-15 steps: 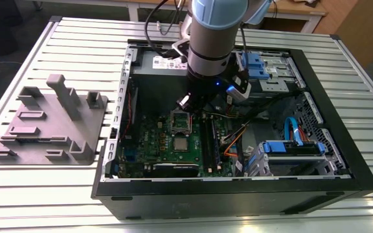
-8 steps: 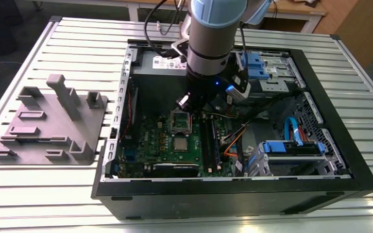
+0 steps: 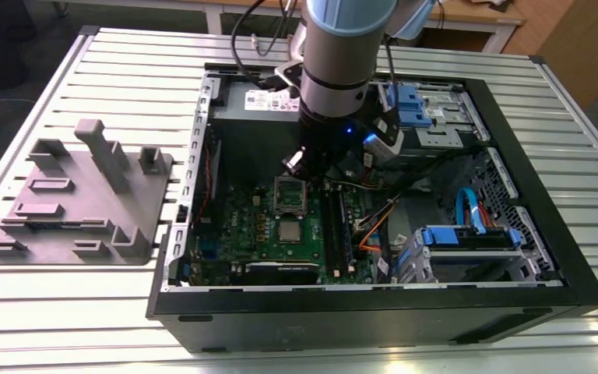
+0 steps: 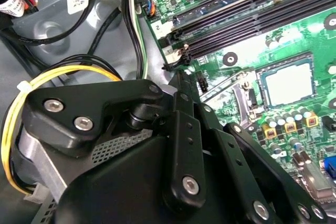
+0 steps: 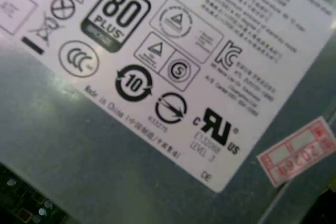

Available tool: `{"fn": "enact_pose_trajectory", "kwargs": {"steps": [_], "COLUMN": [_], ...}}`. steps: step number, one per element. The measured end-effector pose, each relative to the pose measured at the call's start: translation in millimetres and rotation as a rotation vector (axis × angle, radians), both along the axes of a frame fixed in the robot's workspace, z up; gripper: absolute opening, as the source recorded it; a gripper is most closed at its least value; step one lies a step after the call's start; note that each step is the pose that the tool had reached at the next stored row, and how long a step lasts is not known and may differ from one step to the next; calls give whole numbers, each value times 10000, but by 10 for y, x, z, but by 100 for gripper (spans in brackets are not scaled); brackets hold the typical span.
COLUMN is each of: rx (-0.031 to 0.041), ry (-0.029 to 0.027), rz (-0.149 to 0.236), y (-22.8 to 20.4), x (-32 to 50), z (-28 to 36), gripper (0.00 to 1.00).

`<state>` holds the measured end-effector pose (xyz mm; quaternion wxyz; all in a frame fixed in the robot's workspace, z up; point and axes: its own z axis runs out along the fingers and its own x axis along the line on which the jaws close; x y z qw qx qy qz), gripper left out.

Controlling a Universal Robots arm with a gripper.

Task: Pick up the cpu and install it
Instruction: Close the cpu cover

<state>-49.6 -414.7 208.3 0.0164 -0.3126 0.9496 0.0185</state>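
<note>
One cpu (image 3: 290,231) is counted. It is a small flat square with a silvery-grey, smooth metal top, and it is seen lying level inside a dark square socket frame (image 4: 311,85) on the green motherboard (image 3: 262,226). In the second wrist view the cpu (image 4: 287,85) is seen as a pale, matte square, with rows of small round capacitors just beside the frame.

One arm (image 3: 335,54) is recorded, reaching down into one open black computer case (image 3: 382,315). The claw (image 3: 299,166) is held over the far part of the motherboard, apart from the cpu and on its far side. Nothing is seen held in it. It is pressed together, and black jointed linkage with bright screw heads lies in front of it.

One grey plastic fixture (image 3: 81,195), blocky with upright posts, is placed on the slatted silvery metal counter (image 3: 122,70), at the exterior view's left and well apart from the case. Two blue plastic brackets (image 3: 470,238) are noted at the exterior view's right side of the case.

One grey sheet-metal power supply (image 3: 252,117) is found at the far end of the case, and a white label (image 5: 173,66) and one small red-and-white sticker (image 5: 299,153) are fixed to it. One yellow cable (image 4: 58,77) is looped beside black cables, next to long black memory slots (image 4: 252,14).
</note>
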Motion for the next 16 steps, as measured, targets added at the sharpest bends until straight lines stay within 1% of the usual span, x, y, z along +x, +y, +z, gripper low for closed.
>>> {"fn": "enact_pose_trajectory", "kwargs": {"steps": [4, 10, 14, 16], "rx": [-108, -237, -296, -302], "ry": [5, 10, 10, 10], "rz": [0, 0, 0, 0], "y": [-2, -5, -6, -7], "x": [0, 0, 0, 0], "z": [32, 94, 113, 114], "gripper": [10, 10, 10, 10]}}
